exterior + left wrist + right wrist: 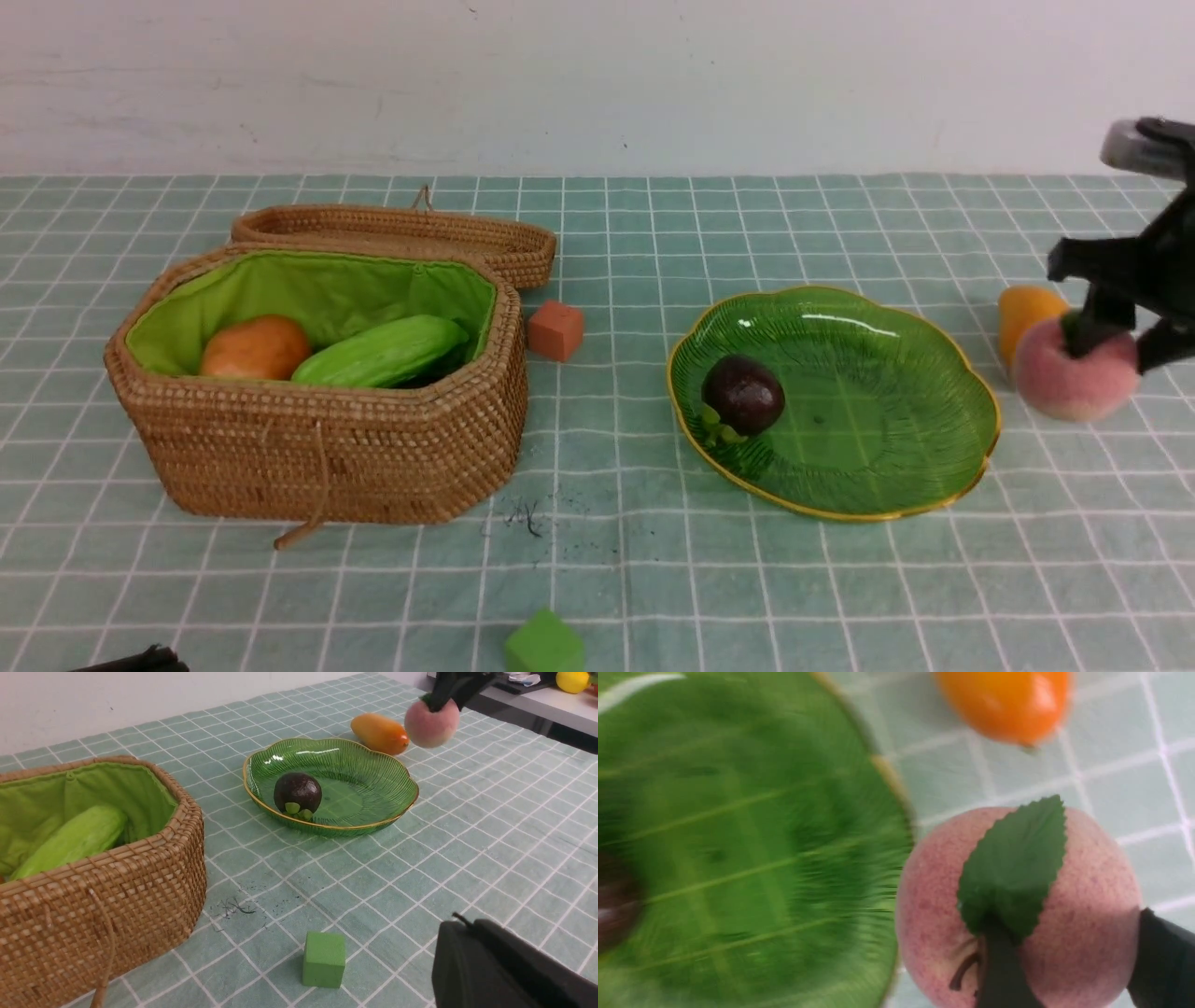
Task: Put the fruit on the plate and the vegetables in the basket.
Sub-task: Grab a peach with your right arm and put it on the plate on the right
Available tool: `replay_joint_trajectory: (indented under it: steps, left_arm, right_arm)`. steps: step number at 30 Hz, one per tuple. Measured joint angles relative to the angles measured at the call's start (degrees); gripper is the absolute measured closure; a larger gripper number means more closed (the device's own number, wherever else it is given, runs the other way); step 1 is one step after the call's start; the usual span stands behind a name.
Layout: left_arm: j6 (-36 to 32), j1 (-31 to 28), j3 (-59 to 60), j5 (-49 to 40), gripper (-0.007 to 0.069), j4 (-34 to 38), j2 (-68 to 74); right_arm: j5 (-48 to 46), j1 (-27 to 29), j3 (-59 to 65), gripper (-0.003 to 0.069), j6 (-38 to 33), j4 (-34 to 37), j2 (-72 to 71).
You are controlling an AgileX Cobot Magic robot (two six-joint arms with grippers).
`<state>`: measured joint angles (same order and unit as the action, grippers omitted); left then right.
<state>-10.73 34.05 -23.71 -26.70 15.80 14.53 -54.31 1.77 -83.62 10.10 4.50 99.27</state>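
My right gripper (1116,341) is shut on the fuzzy pink peach (1074,378) and holds it just right of the green glass plate (887,420), above the cloth. In the right wrist view its fingers (999,970) clamp the peach (1083,896) beside the leaf. The mango (1027,317) lies behind the peach. The mangosteen (743,394) sits in the plate's left part. The open wicker basket (317,448) holds the potato (254,347) and the green gourd (381,353). Carrot and eggplant are out of view. My left gripper (467,924) is shut and empty, raised at the near left.
The basket's lid (401,233) lies open behind it. An orange cube (555,329) stands between basket and plate. A green cube (544,644) sits at the near edge, close to my left gripper. Dark specks (527,518) mark the cloth.
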Motion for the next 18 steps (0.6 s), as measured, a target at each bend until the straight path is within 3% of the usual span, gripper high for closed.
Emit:
replay_joint_trajectory:
  steps: [6, 13, 15, 18]
  left_arm:
    - [0.0, 0.0, 0.0, 0.34, 0.0637, 0.01, 0.0]
    - [0.0, 0.0, 0.0, 0.7, 0.0637, 0.06, 0.0]
    - [0.0, 0.0, 0.0, 0.7, 0.0637, 0.12, 0.0]
    - [0.0, 0.0, 0.0, 0.7, 0.0637, 0.17, 0.0]
  right_arm:
    - [0.11, -4.81, -0.08, 0.0365, -1.48, 1.72, 0.03]
    - [4.3, -11.29, -0.08, 0.0545, -2.29, 3.23, 4.33]
    - [4.73, -12.48, -0.08, 0.05, -2.29, 3.16, 6.83]
    - [5.21, -13.15, -0.08, 0.0354, -2.29, 3.28, 7.79]
